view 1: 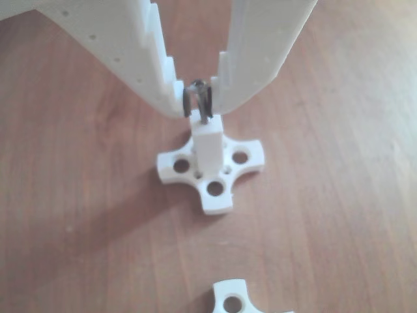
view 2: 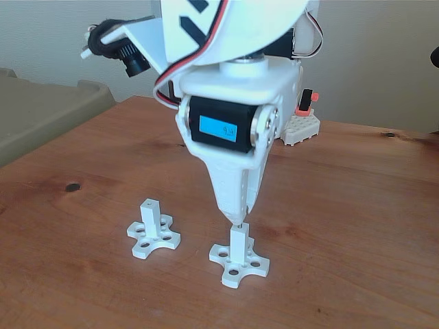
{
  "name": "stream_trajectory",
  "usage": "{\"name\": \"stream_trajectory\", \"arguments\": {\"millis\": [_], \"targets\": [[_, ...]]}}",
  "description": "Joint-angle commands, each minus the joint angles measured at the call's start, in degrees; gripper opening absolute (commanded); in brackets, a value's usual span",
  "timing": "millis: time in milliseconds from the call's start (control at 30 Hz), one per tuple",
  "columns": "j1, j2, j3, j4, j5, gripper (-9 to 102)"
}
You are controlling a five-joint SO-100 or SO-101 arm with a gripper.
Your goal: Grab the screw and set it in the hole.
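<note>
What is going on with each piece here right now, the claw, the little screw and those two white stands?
gripper: shut on the screw, right above one post.
screw: upright between the fingertips, its tip at the post top; whether it has entered the hole is unclear.
fixture under the gripper: upright on the table, post directly below the fingertips.
other fixture: upright, standing apart to the left in the fixed view, untouched, nothing on its post.

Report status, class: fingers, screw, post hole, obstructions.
Gripper shut on screw. Screw upright, tip at the post top. Second fixture stands apart.
</note>
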Motion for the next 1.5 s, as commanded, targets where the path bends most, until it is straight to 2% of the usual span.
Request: {"name": "stream_trajectory", "arguments": {"millis": [0, 200, 533, 1000, 1467], "targets": [[0.26, 1.49, -3.87, -0.79, 0.35, 3], [0.26, 1.41, -3.87, -0.88, 0.44, 4], [0.26, 1.76, -4.04, 0.44, 0.97, 13], [-0.18, 2.81, -6.24, 5.36, 1.67, 19], [1.14, 8.88, -5.62, 7.56, 1.76, 21]]}}
